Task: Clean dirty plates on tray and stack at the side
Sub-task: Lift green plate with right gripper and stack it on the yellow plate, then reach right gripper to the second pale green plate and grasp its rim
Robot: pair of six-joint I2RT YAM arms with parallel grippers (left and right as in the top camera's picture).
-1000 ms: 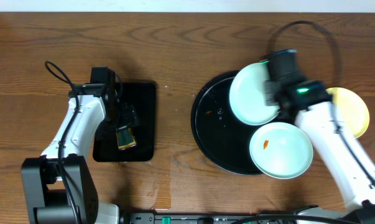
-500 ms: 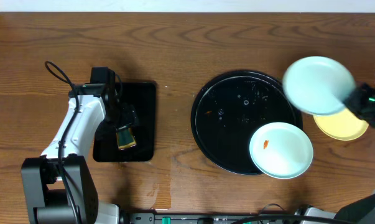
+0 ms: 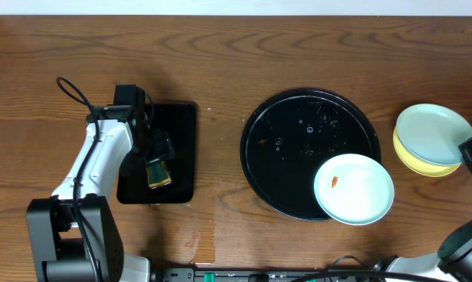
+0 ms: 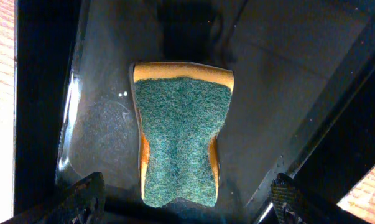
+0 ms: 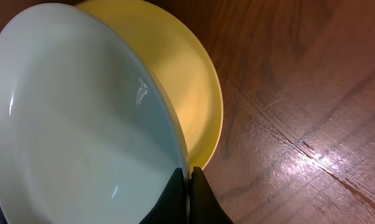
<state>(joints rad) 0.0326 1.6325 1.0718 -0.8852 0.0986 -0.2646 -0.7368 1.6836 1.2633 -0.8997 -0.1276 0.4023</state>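
Note:
The round black tray (image 3: 290, 157) holds one mint-blue plate (image 3: 354, 189) with an orange smear, at its front right rim. My right gripper (image 3: 469, 150) is shut on the rim of a clean mint-blue plate (image 3: 431, 135) (image 5: 81, 118), which sits tilted on the pale yellow plate (image 3: 423, 162) (image 5: 193, 93) at the table's right side. In the right wrist view the fingers (image 5: 189, 180) pinch the blue rim. My left gripper (image 3: 159, 160) (image 4: 187, 199) is open over a green and orange sponge (image 4: 178, 140) (image 3: 158, 174).
The sponge lies on a small rectangular black tray (image 3: 177, 125) at the left. A black cable (image 3: 75, 92) loops behind the left arm. The round tray has water drops and an orange speck (image 3: 261, 142) on it.
My right gripper carried the clean mint-blue plate from over the round tray to the right and brought it down onto the yellow plate. The left arm has not moved.

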